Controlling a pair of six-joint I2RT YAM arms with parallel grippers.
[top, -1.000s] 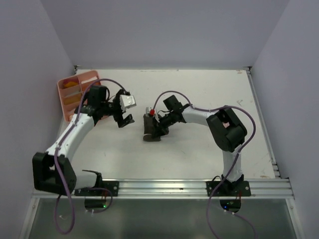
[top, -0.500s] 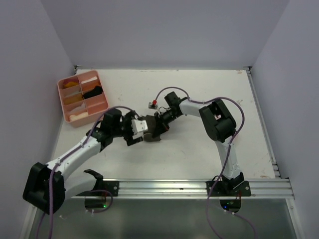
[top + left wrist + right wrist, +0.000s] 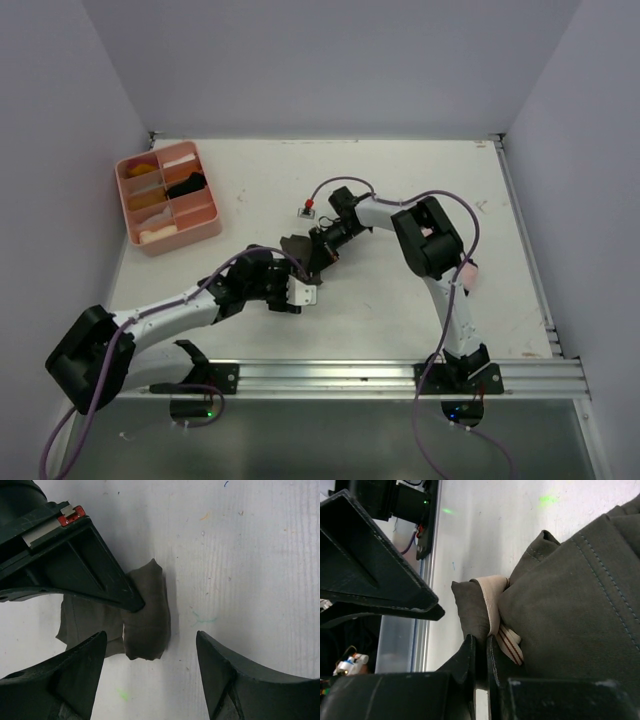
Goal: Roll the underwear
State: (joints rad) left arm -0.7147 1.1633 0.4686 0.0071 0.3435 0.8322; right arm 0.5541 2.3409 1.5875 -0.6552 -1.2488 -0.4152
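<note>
The dark olive underwear (image 3: 294, 245) lies partly rolled near the table's middle. In the left wrist view it is a short thick roll (image 3: 147, 622) with a flat flap to its left. My right gripper (image 3: 481, 641) is shut on a fold of it, next to a cream waistband with red stripes (image 3: 497, 615). In the top view that gripper (image 3: 310, 256) sits at the cloth's right side. My left gripper (image 3: 151, 636) is open just on the near side of the roll. The roll's end lies between its tips, nearer the left finger (image 3: 80, 667), and touches neither. From above, the left gripper (image 3: 297, 291) hovers low.
A pink compartment tray (image 3: 199, 226) with small items stands at the back left. A small pale pink thing (image 3: 467, 272) shows beside the right arm's elbow. The metal rail (image 3: 330, 375) runs along the near edge.
My left arm swung from beside the tray down to the near side of the underwear, and its jaws narrowed a little. The right gripper kept its hold on the cloth.
</note>
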